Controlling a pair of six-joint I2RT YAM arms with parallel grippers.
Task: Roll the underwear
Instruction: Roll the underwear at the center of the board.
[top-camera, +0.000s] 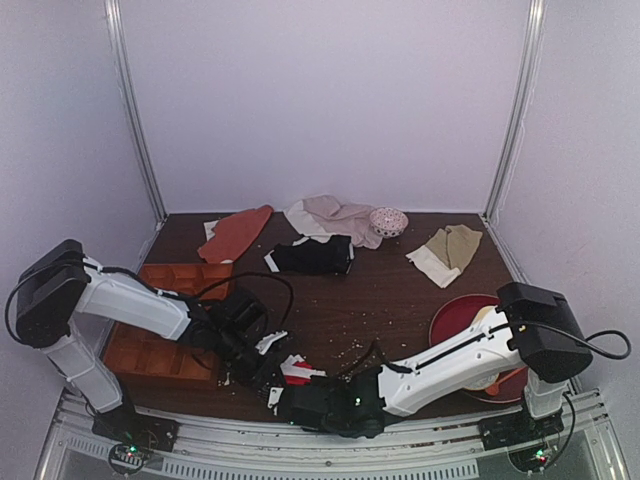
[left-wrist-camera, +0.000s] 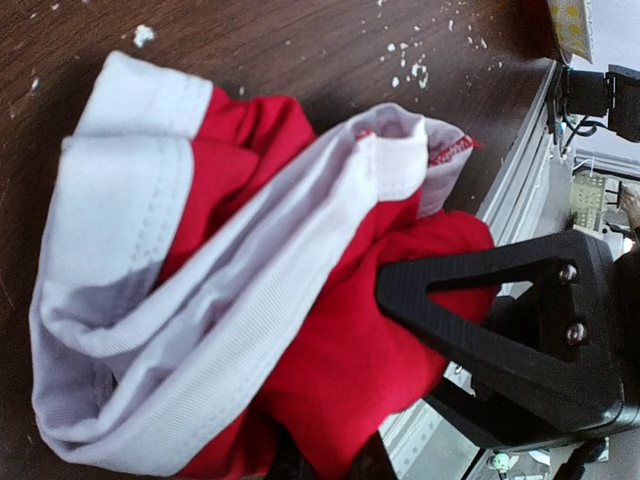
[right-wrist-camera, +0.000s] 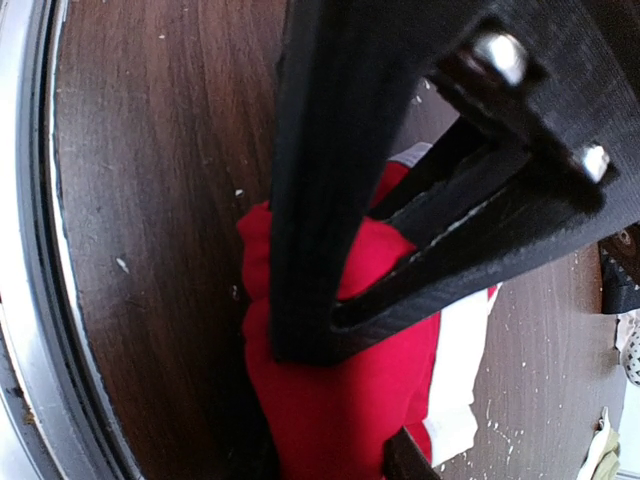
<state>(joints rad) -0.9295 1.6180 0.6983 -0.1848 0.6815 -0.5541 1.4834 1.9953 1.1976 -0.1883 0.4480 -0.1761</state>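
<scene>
The red underwear (top-camera: 297, 372) lay bunched at the table's near edge, just beside the metal rail (top-camera: 330, 448), its white waistband folded over the red cloth. The left gripper (left-wrist-camera: 380, 375) was clamped on one end, apparently anchoring the bundle. The right gripper (right-wrist-camera: 335, 335) met it from the other side, jaws narrow; they had cloth between them. Bare tabletop (top-camera: 400, 295) beyond offered rolling room, but the orange tray (top-camera: 150, 350) crowded the left.
</scene>
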